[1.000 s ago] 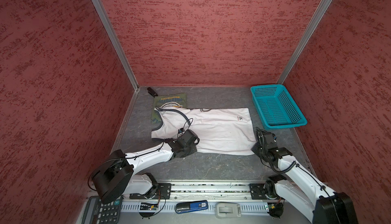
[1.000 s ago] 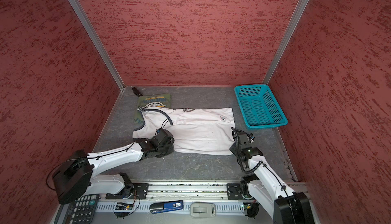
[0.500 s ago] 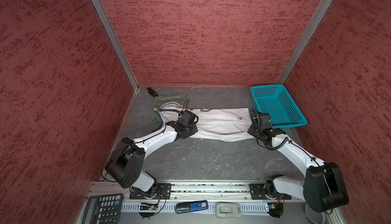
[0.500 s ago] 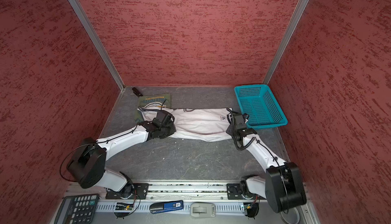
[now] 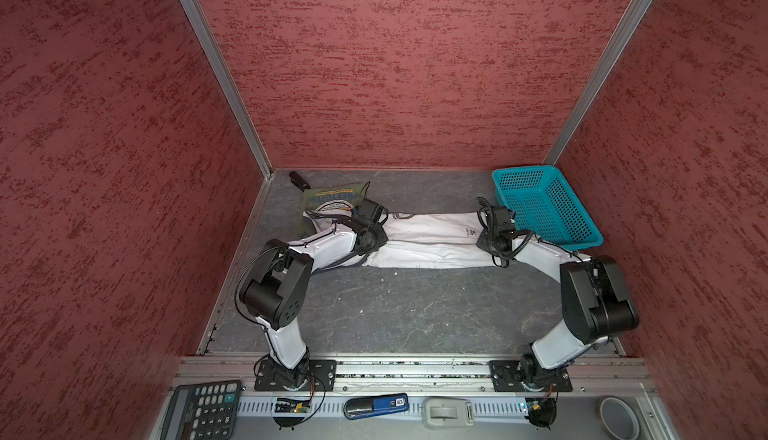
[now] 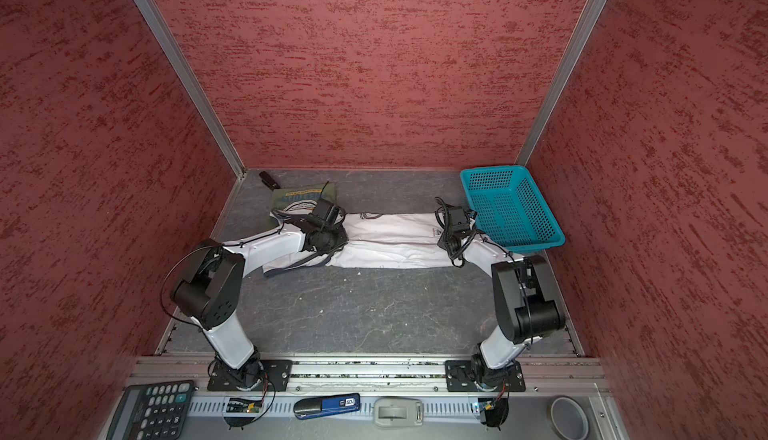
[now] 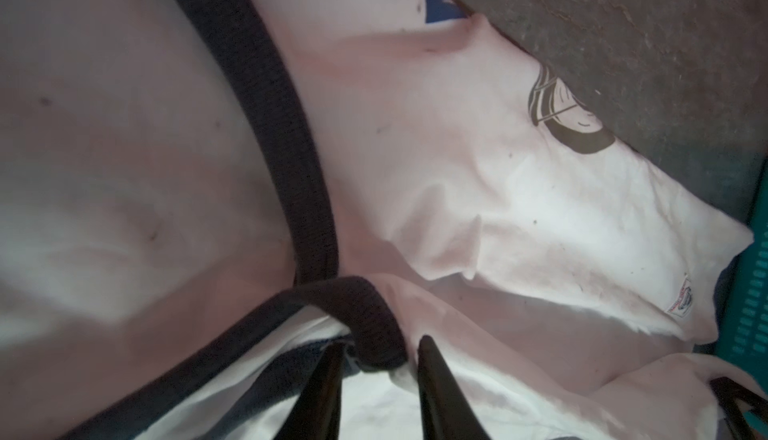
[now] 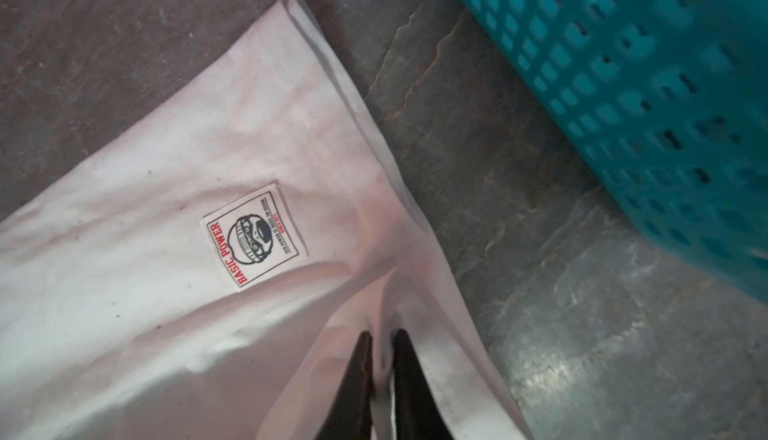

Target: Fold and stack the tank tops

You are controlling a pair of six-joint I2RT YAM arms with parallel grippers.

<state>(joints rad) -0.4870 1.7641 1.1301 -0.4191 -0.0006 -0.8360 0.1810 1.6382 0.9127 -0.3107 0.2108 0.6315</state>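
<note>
Both top views, layout: the white cloth tank top [image 5: 432,242], folded into a long band, lies across the grey desk [image 5: 415,305]. Its strap end overlaps the olive green cloth tank top [image 5: 328,199].
Both top views, risk: the right gripper [image 5: 496,226] sits just beside the turquoise plastic mesh basket [image 5: 519,170], so a careless retreat could knock it.
Left wrist, grip: the left gripper [image 7: 378,375] is parted, with the dark grey trim [image 7: 316,209] looping loose at its tips.
Left wrist, risk: a rising tip may snag that trim and undo the fold.
Right wrist, grip: the right gripper [image 8: 382,359] is nearly closed on a raised pinch of hem.
Right wrist, risk: lifting before release would drag the corner open.
</note>
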